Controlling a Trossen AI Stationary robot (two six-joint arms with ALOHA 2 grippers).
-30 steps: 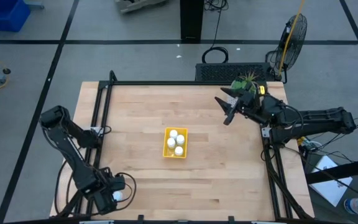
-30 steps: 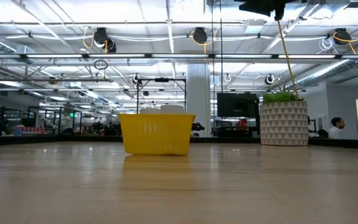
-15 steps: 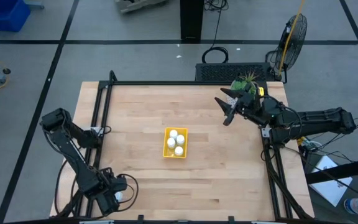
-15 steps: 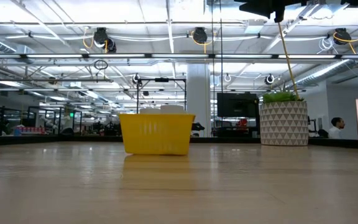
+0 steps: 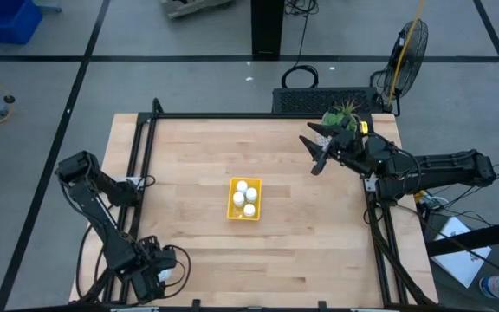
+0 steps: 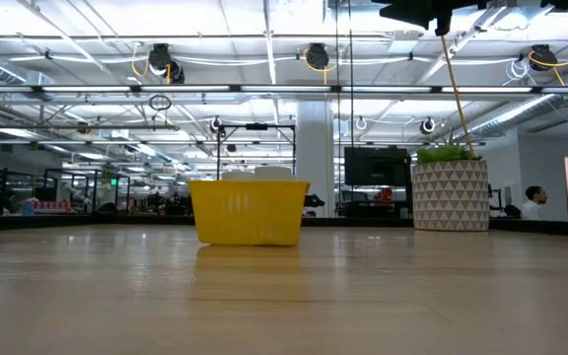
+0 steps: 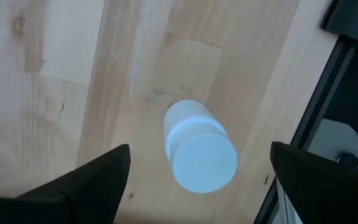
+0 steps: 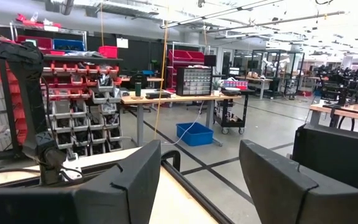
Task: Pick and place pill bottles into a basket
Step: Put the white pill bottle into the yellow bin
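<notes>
Yellow basket [image 5: 244, 199] mid-table, already holding four pill bottles [image 5: 245, 197]. Fifth bottle [image 7: 199, 144] well off toward the near-left corner from the basket, standing between the spread, empty fingers of the left gripper [image 5: 158, 275]. Looks like the pick step: next up, lower and close. Only visible properly from the left wrist. Right gripper [image 5: 318, 149] parked beyond the basket by the plant pot [image 6: 450, 194], fingers apart.

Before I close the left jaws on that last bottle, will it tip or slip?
The pill bottle stands upright between open jaws of the left gripper, so it may tip if nudged off-centre. Its smooth round white plastic could slip or roll. It looks small, probably light.
</notes>
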